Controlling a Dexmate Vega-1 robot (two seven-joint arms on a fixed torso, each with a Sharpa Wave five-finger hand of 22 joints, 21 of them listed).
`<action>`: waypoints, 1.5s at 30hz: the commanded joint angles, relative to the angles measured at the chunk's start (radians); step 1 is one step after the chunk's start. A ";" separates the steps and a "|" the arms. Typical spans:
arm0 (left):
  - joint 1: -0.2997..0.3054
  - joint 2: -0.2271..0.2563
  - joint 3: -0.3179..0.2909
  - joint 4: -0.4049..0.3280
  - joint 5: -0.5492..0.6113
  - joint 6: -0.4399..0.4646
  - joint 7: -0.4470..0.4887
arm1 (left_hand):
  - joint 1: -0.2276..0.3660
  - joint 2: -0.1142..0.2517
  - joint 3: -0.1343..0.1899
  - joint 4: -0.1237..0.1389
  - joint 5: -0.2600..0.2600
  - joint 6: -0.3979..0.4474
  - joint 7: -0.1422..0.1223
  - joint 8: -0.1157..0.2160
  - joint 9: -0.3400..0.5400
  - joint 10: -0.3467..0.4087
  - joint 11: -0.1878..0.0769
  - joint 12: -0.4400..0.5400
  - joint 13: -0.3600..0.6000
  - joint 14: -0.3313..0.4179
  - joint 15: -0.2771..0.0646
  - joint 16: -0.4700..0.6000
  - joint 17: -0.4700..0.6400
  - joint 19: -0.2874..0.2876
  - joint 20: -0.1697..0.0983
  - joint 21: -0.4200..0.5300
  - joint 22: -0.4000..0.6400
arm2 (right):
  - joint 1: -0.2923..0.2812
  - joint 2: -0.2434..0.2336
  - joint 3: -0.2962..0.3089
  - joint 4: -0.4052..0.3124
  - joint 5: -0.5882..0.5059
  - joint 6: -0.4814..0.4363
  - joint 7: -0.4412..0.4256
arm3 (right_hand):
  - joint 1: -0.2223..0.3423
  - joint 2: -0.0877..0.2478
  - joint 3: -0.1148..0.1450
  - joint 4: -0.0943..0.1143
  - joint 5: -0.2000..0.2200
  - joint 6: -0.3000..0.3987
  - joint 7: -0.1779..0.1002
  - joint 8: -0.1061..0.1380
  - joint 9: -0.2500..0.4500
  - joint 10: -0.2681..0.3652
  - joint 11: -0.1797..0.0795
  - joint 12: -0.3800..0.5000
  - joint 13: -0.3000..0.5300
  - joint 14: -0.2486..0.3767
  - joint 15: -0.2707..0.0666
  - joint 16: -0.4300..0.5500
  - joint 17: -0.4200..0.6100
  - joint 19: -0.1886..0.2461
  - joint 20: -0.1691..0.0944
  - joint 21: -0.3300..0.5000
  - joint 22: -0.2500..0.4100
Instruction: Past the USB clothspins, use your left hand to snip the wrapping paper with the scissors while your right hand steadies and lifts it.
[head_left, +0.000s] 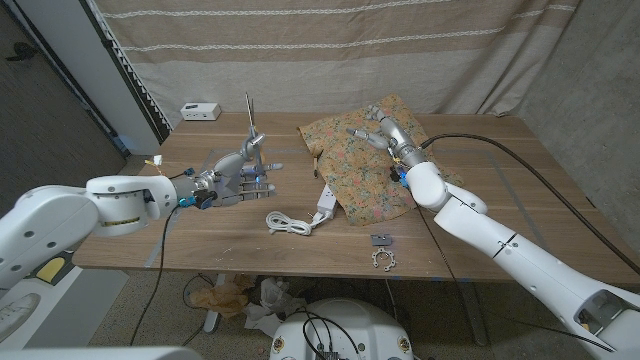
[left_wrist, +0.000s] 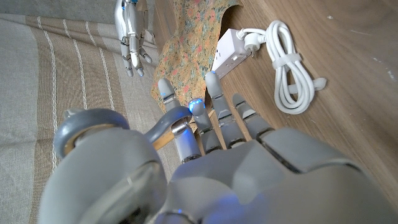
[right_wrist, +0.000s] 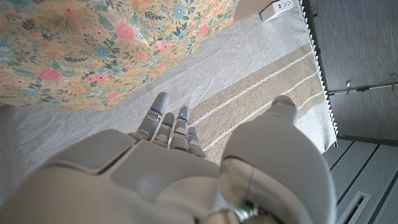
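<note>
One crumpled floral wrapping paper

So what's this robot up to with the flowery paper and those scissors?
It is getting ready to cut. The left hand holds the scissors with the blades pointing up, above the wooden table and apart from the floral wrapping paper. The right hand hovers over the paper's far end with its fingers spread, holding nothing. No cut looks begun yet. A white power strip with a coiled cable lies between the two arms.
</note>
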 joint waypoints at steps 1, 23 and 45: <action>-0.016 -0.002 0.014 0.009 0.002 0.004 -0.010 | 0.006 0.003 -0.001 0.001 0.004 0.052 0.048 0.000 0.003 0.052 -0.050 0.003 0.002 0.010 -0.121 0.006 0.002 -0.003 0.003 -0.001 0.003 | 0.007 0.027 -0.037 -0.040 -0.096 -0.132 -0.048 | -0.017 -0.009 -0.005 0.009 -0.003 0.003 0.024 0.007 -0.001 0.010 0.011 0.005 -0.001 -0.066 0.014 -0.007 0.000 -0.185 0.011 0.001 0.007; -0.025 0.007 0.026 0.027 -0.006 0.003 -0.029 | 0.010 0.005 0.000 0.003 0.008 0.062 0.043 -0.002 0.001 0.071 -0.051 -0.005 -0.007 0.028 -0.127 0.006 -0.014 -0.008 0.007 -0.004 0.001 | 0.040 0.033 -0.126 -0.011 -0.299 -0.131 -0.066 | -0.047 -0.033 -0.011 0.016 -0.010 -0.015 0.072 0.006 -0.004 0.018 0.030 0.008 -0.020 -0.039 0.025 -0.020 -0.012 -0.150 0.013 0.021 0.014; -0.017 0.009 0.029 0.020 0.001 -0.006 -0.030 | 0.011 0.003 -0.001 0.004 0.010 0.061 0.040 -0.004 0.004 0.070 -0.050 -0.004 -0.003 0.027 -0.127 0.011 -0.006 -0.006 0.007 -0.004 0.001 | 0.038 0.067 -0.161 -0.008 -0.394 -0.147 -0.070 | -0.033 -0.041 0.005 0.001 -0.006 -0.084 0.108 -0.006 -0.005 -0.020 0.089 -0.012 -0.058 0.025 0.075 -0.038 -0.034 -0.032 0.023 0.047 -0.006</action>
